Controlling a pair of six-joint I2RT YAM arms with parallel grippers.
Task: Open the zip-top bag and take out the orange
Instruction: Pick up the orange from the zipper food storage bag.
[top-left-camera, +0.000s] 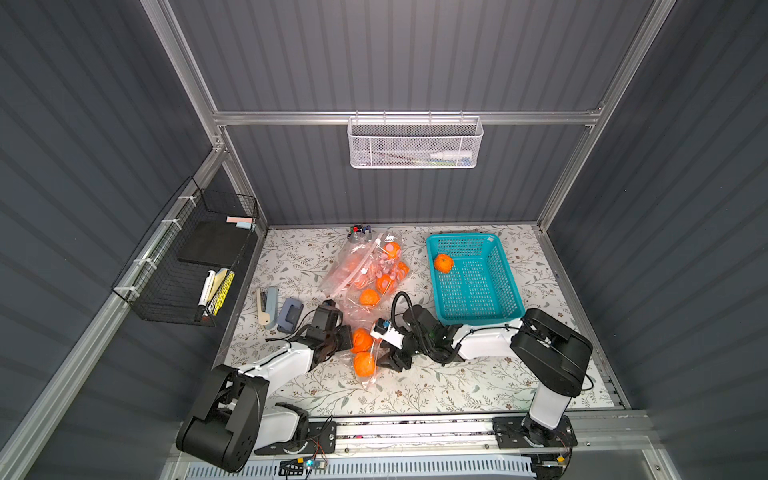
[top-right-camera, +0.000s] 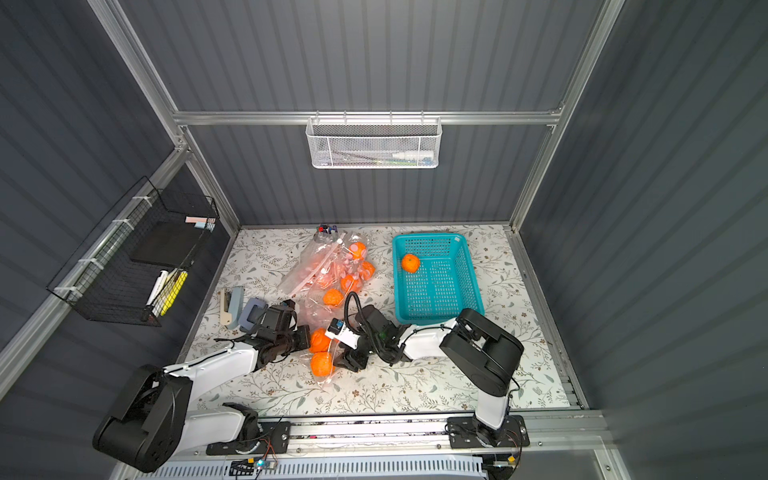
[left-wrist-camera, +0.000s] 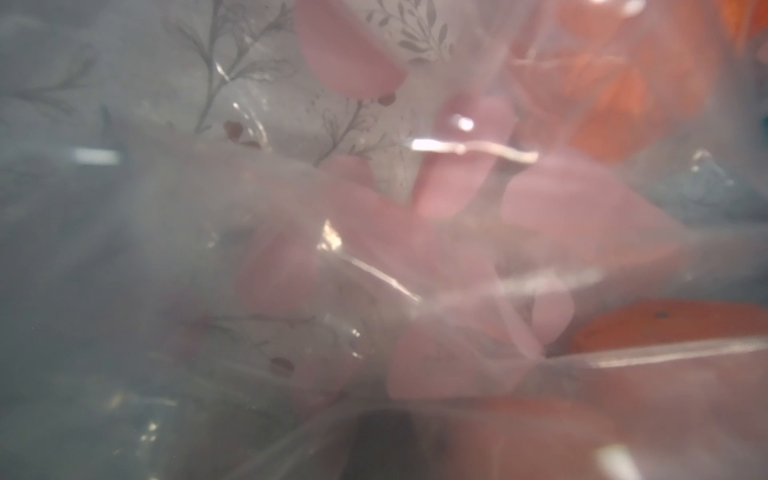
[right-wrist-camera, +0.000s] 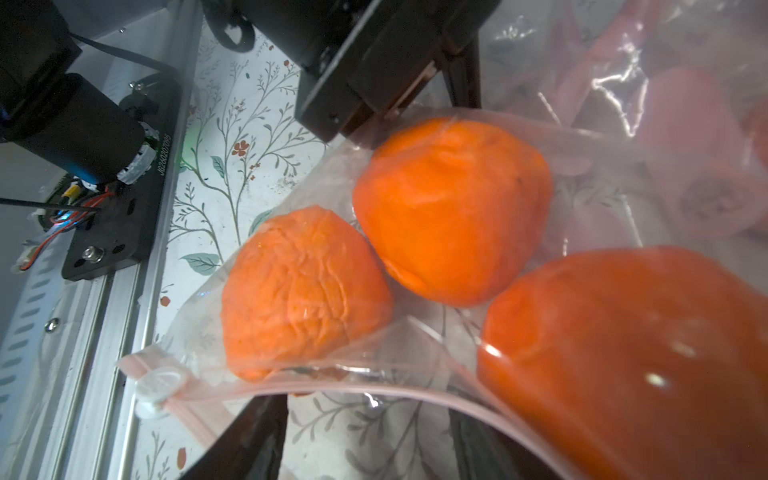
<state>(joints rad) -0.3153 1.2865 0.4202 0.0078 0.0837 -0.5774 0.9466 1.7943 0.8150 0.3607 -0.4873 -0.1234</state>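
The clear zip-top bag (top-left-camera: 368, 380) lies at the front middle of the table, with three oranges (top-left-camera: 361, 340) (top-left-camera: 364, 364) in it. My left gripper (top-left-camera: 348, 338) is at the bag's left side, shut on its film; in the right wrist view the left gripper (right-wrist-camera: 397, 112) pinches the bag's far edge. In the left wrist view the plastic film (left-wrist-camera: 291, 249) blurs everything. My right gripper (top-left-camera: 385, 361) is at the bag's right side. Its jaws (right-wrist-camera: 370, 436) stand open, and the pink zip strip (right-wrist-camera: 374, 388) with its white slider (right-wrist-camera: 160, 384) runs across them.
More crumpled pink-printed bags (top-left-camera: 365, 266) with several oranges lie behind. A teal basket (top-left-camera: 511, 291) at the right holds one orange (top-left-camera: 443, 263). A stapler (top-left-camera: 268, 307) and a hole punch (top-left-camera: 289, 320) sit to the left. A black wire rack (top-left-camera: 187, 266) hangs on the left wall.
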